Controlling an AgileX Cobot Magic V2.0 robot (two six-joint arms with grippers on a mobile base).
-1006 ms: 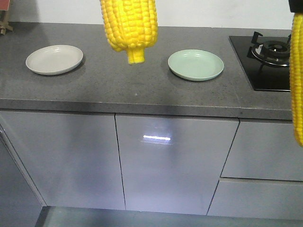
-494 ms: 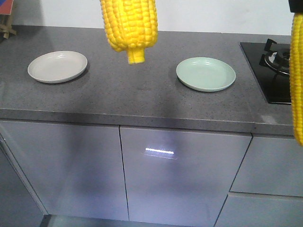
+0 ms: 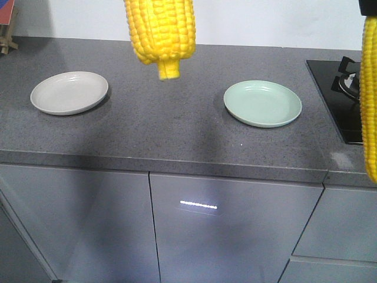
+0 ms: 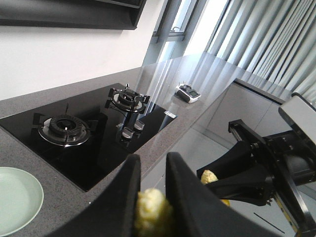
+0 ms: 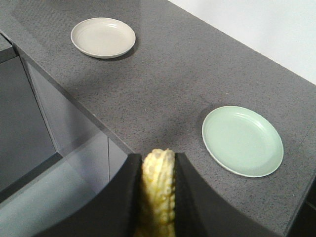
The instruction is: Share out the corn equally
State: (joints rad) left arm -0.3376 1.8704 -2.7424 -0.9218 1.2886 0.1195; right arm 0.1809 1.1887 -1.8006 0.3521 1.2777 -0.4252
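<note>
High over the grey counter in the front view, a fat yellow centre cob, hanging upright with its stub end down, top cut off by the frame. At the far right edge, a second one, the edge cob, also hanging, long and narrow, under a dark bit of hardware. No telling from here the arm behind each. Down on the counter, well apart, a beige plate to the left and a green plate to the right; past the green one, a black hob. Below, plain grey cabinet doors.

Through the left wrist camera, left gripper closed on a pale, knobbly cob end, black fingers tight against it on both sides, aimed toward the hob and its two burners.

Through the right wrist camera, right gripper likewise clamped on corn, a pale cob squeezed between the two fingers, above the counter's front edge, green plate ahead to the right, beige plate farther off to the left
</note>
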